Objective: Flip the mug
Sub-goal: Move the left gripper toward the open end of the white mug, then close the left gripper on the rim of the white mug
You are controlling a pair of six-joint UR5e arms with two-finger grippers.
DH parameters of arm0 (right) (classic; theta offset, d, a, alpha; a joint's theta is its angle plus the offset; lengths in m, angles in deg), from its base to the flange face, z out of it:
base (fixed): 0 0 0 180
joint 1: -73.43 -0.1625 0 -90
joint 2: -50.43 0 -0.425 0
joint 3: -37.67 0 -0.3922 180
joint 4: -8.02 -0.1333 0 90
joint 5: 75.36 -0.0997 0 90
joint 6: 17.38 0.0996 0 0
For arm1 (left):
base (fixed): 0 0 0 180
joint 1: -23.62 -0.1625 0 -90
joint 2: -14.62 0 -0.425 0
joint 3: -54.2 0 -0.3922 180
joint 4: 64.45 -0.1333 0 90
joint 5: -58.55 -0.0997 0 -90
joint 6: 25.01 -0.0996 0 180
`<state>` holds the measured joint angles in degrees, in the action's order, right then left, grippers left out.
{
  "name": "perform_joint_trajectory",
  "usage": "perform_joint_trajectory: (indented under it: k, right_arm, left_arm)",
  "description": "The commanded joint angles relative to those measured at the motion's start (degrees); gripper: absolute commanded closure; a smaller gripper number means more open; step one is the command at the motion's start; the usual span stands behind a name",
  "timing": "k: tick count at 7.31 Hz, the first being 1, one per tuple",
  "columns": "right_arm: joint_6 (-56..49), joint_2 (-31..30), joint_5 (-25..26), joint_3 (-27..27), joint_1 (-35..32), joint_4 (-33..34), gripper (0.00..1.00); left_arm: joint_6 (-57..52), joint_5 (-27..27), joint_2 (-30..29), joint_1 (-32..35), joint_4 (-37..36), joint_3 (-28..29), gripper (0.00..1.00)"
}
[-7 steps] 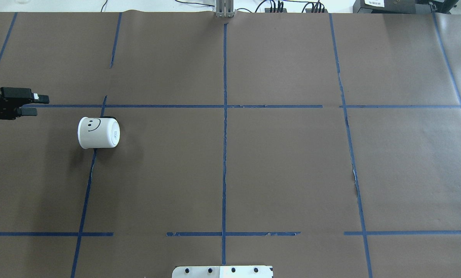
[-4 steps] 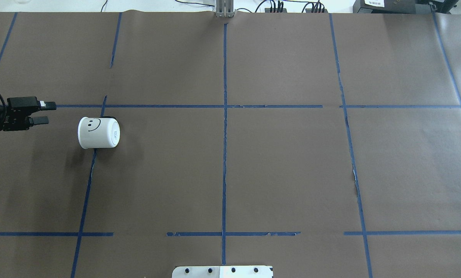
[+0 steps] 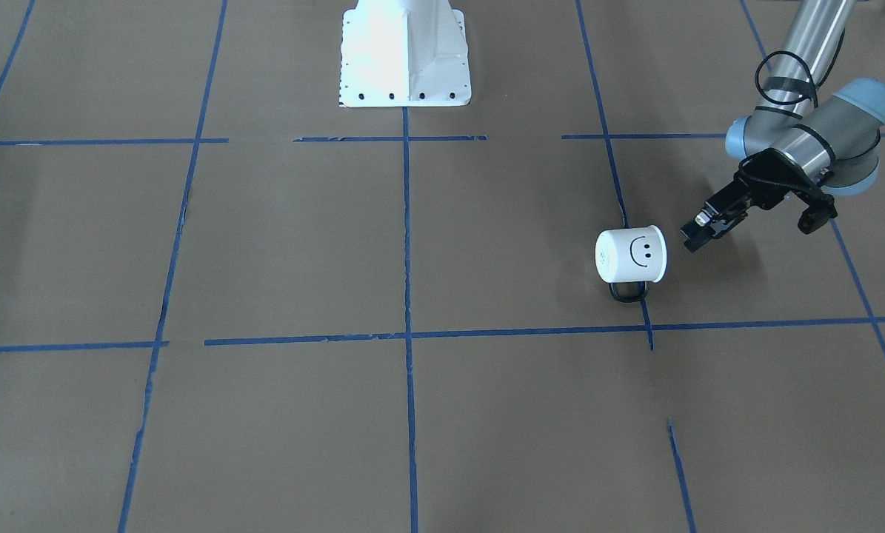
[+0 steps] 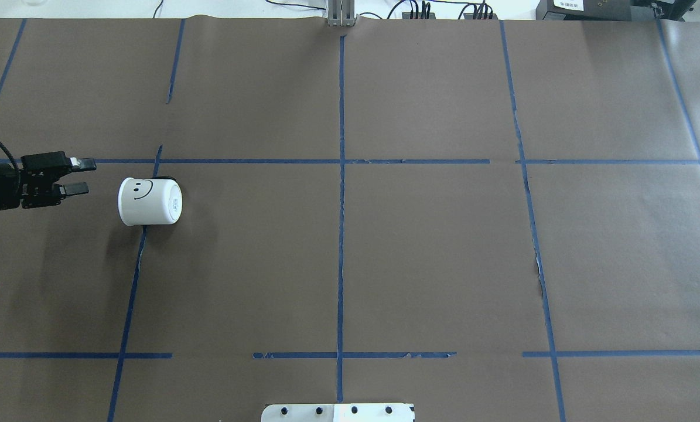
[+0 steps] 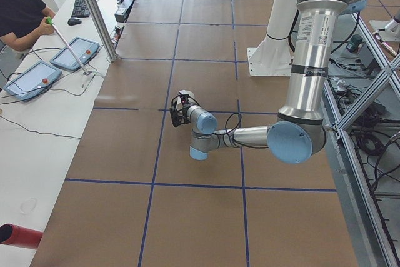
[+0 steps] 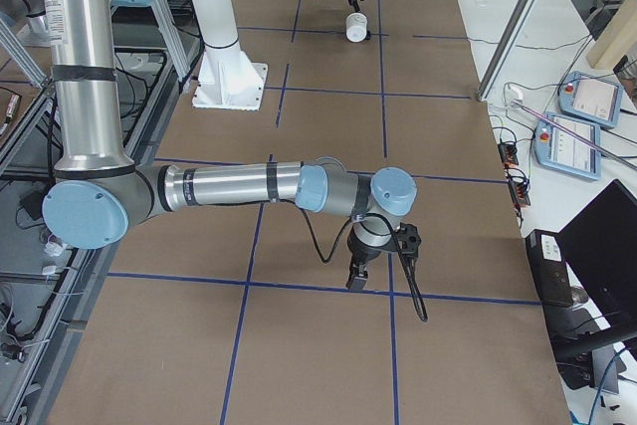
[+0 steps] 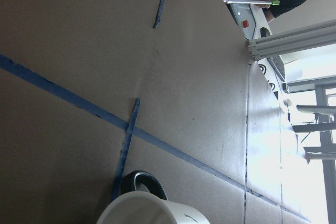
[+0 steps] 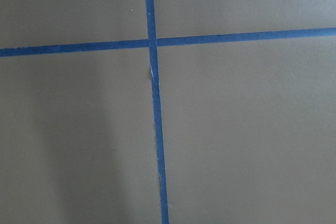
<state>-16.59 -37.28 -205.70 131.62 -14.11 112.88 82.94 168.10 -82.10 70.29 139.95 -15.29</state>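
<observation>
The jaws of the left gripper (image 4: 85, 176) stand apart with nothing between them. They point toward the mug (image 4: 149, 201) from just beside it, without touching it. The mug lies on its side on the brown paper (image 4: 432, 246) that covers the table. Its open mouth is turned to this gripper and its flat bottom is turned away, to the middle of the table. The black smiley face looks upward, and the black handle (image 3: 627, 291) lies on the paper at the side of the mug away from the robot. A line of blue tape (image 4: 128, 293) passes under the mug, and a second line crosses it just beyond the handle. Farther from the mug, at the robot's edge of the table, stands the white base plate (image 3: 405, 52). Much farther from the mug, near the other end of the table, the right gripper (image 6: 355, 281) hangs low over a crossing of tape lines. Its jaws are wide apart.
</observation>
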Motion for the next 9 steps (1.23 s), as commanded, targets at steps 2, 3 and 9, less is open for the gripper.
perform_joint_trajectory:
  k: [2, 3, 9]
  right_arm:
    - [0.0, 0.0, 0.0, 0.0, 0.0, 0.0, 0.0]
    - [0.0, 0.0, 0.0, 0.0, 0.0, 0.0, 0.0]
    - [0.0, 0.0, 0.0, 0.0, 0.0, 0.0, 0.0]
  left_arm:
    - [-0.7, -0.8, -3.1, -3.2, 0.1, 1.5, 0.0]
    - [-0.9, -0.7, -3.7, -3.2, -0.3, 1.5, 0.0]
    - [0.1, 7.0, -5.6, -1.3, -16.8, -7.6, 1.0]
